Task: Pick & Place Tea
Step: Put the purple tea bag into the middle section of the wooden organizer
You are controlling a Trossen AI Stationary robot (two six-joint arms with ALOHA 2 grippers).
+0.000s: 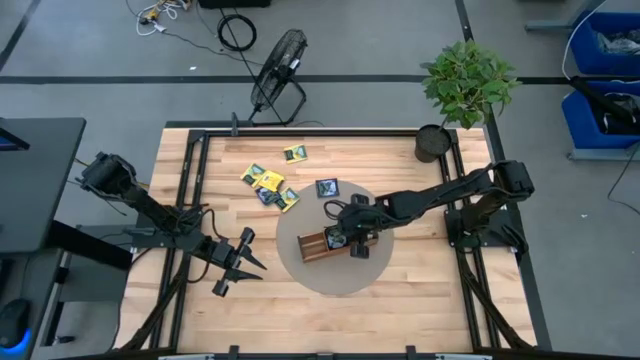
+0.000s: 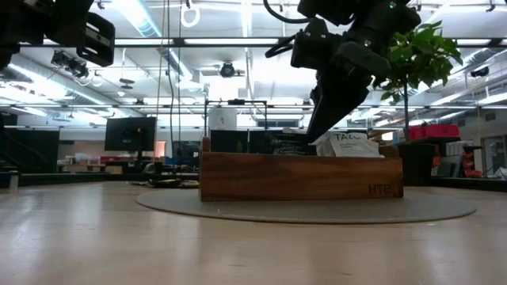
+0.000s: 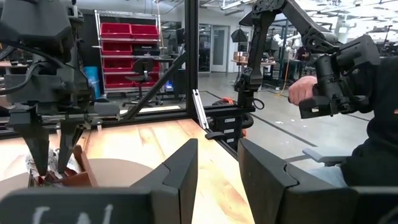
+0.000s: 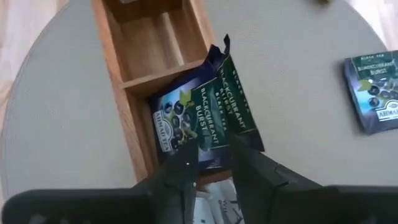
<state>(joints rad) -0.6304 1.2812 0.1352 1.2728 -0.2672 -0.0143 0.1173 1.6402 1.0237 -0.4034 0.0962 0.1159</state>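
Note:
A brown wooden tray (image 1: 312,246) (image 2: 301,178) stands on a round grey mat (image 1: 330,280). My right gripper (image 1: 343,238) (image 4: 215,163) reaches steeply down into the tray, part open over two dark blue tea sachets (image 4: 205,115). White sachets (image 2: 345,144) stand in the tray's end compartment. Yellow-and-green sachets (image 1: 268,183) lie flat on the table, and another dark sachet (image 1: 327,187) (image 4: 373,90) lies on the mat. My left gripper (image 1: 240,275) (image 3: 217,168) hovers open at the table's left, holding nothing. My right gripper holds its two fingers apart at the dark blue sachets' near edge (image 4: 216,148), coming slanting down from the table's right. One sachet overlaps the other. Their lower parts are inside a tray compartment, and one far corner (image 4: 224,43) sticks up above the tray wall.
The tray's far compartment (image 4: 143,37) holds nothing. A potted plant (image 1: 465,85) stands at the table's far right corner. A black frame (image 1: 200,135) runs round the table. Beyond the table a person's hand (image 3: 301,90) holds a control handle.

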